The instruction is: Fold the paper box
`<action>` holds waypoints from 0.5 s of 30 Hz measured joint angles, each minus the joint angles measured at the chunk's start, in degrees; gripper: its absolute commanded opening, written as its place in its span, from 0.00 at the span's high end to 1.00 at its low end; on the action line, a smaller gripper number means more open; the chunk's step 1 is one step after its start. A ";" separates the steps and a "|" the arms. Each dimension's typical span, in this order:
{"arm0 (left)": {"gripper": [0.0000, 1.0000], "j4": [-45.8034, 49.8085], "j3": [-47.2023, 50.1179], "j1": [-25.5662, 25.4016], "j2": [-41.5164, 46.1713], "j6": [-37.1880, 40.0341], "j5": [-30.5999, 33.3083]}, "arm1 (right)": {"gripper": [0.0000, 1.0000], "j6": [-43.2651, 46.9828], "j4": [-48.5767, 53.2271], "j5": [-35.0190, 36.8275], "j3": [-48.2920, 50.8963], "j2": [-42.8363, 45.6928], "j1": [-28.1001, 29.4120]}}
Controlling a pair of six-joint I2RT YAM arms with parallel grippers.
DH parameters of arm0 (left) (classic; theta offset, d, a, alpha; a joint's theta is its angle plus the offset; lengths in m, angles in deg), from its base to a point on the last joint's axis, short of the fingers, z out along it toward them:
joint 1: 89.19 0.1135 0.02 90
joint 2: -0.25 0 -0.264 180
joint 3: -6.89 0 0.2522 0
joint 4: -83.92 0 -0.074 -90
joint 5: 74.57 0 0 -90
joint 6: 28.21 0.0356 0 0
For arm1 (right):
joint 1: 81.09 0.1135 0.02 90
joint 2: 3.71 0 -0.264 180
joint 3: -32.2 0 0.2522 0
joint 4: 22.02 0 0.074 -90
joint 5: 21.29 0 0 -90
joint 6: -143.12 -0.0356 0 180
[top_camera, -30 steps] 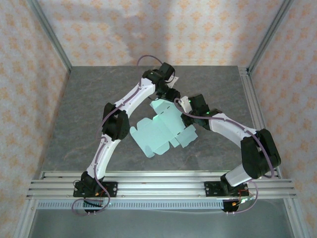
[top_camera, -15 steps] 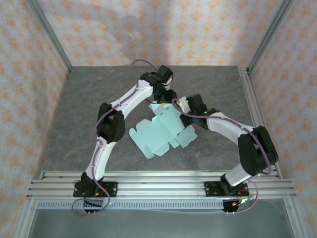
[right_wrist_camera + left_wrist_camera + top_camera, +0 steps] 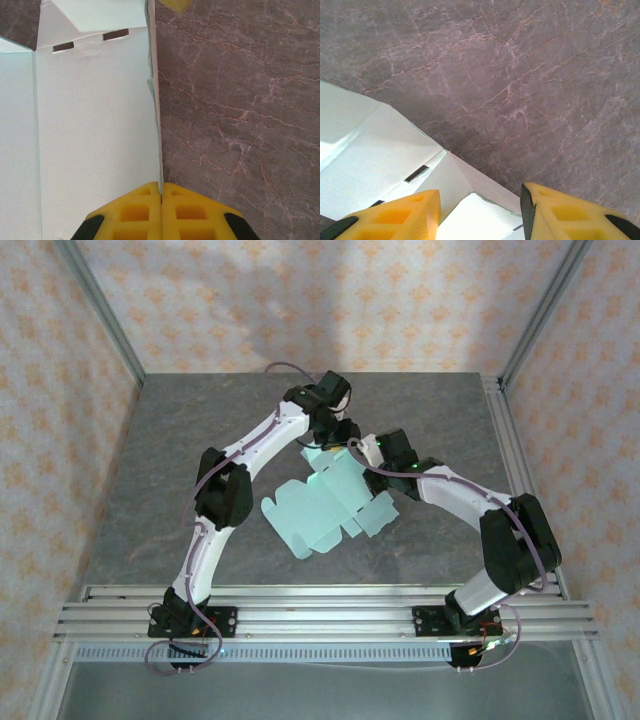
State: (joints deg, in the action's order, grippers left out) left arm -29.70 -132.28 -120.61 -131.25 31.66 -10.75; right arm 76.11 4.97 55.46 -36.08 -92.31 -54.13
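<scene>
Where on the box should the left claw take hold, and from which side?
Its far flap, by the free edge, from above, one finger on each face. It looks lifted off the table, and the open left claw straddles it. The neighbouring long side is raised too, with its edge already pinched. The right claw is shut on a neighbouring edge.

Box (image 3: 325,505): thin matt card, pale mint, smooth, w/ creased folds. Table (image 3: 200,440): dark grey stone-look top, veined, low sheen; rails (image 3: 330,605) at near edge look like brushed alu. Fingers (image 3: 135,212): yellow moulded plastic, matt, pocketed surface; arm shells (image 3: 455,495) glossy white plastic w/ black joints; walls (image 3: 60,390) matt printed paper or cloth, can't tell which.
</scene>
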 measured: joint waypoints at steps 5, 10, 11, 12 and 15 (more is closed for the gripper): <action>0.52 0.00 0.02 -1.03 -0.02 -2.03 0.92 | 1.00 -0.37 0.00 0.28 -0.35 -0.09 -0.17; 0.53 -0.24 0.02 -1.53 -0.04 -4.13 1.20 | 1.00 -0.39 0.02 0.24 -0.61 -0.09 -0.11; 0.55 -0.42 0.11 -1.57 -0.11 -4.63 1.18 | 1.00 -0.39 0.04 0.26 -0.61 -0.09 -0.11; 0.56 -0.61 0.13 -1.60 -0.15 -5.05 1.16 | 1.00 -0.39 0.07 0.28 -0.61 -0.09 -0.11; 0.58 -0.98 0.13 -1.60 -0.57 -6.32 1.14 | 1.00 -0.39 0.44 0.42 -0.61 -0.09 -0.11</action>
State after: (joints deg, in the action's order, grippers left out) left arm -30.68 -132.15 -122.20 -131.82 25.35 -9.61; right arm 75.71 5.41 55.87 -36.69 -92.39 -54.24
